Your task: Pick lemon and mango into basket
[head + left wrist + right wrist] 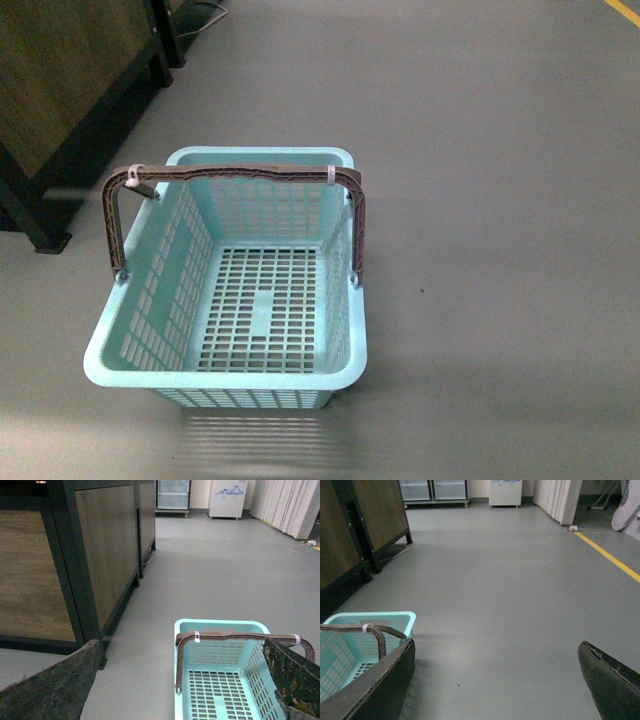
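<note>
Hovering spread, left tool [181, 647], right tool [496, 647]

The front camera looks steeply down, from close above, on the basket [225, 375] on the grey floor [500, 200]. Both wrist cameras sit low and face level across the room; each shares the basket's far end and the wooden cabinet [60, 70] with it.

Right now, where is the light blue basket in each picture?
Front view: the basket sits mid-picture on the floor, empty.
Left wrist view: the basket is partly behind the left gripper's finger.
Right wrist view: the basket is partly behind the right gripper's finger.
Shared landmark: its brown handle with a pale clip.
</note>
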Controlling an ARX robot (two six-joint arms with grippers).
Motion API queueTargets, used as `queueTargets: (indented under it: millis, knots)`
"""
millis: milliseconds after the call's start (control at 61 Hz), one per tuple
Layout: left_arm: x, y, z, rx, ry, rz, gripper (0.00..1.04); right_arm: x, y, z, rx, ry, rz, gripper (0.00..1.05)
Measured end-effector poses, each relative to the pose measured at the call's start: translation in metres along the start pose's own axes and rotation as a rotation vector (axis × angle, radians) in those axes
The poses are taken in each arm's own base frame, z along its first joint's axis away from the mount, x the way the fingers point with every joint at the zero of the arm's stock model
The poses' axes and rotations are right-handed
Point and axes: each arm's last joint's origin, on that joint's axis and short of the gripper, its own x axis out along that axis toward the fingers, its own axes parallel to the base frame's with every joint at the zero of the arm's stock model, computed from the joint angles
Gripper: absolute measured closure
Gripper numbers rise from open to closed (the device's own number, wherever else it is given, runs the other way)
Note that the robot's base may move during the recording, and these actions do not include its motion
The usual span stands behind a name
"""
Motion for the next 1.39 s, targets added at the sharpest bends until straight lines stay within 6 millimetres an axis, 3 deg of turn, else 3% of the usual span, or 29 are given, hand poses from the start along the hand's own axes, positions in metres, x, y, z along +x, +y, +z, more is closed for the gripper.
queueTargets:
  millis: [573,655,737,852,1049,1229,1393]
  knots:
    - [0.0,0.0,0.0,-0.005,0.003,0.007,0.07,0.0,0.0,0.0,0.0,0.0,0.0,0.09]
    - [0.003,-0.001,-0.002,-0.103,0.251,0.249,0.07,0.0,0.0,0.0,0.0,0.0,-0.001,0.09]
    - [0.011,0.001,-0.003,-0.194,0.329,0.385,0.07,0.0,0.0,0.0,0.0,0.0,0.0,0.09]
    - [0.032,0.003,0.006,-0.348,0.315,0.387,0.07,0.0,0.0,0.0,0.0,0.0,-0.001,0.09]
    - [0.086,-0.004,0.01,-0.627,0.344,0.259,0.07,0.0,0.0,0.0,0.0,0.0,-0.001,0.09]
    - [0.152,-0.029,-0.01,-0.884,0.463,0.098,0.07,0.0,0.0,0.0,0.0,0.0,-0.001,0.09]
    - [0.197,-0.052,-0.042,-1.021,0.554,0.112,0.07,0.0,0.0,0.0,0.0,0.0,-0.001,0.09]
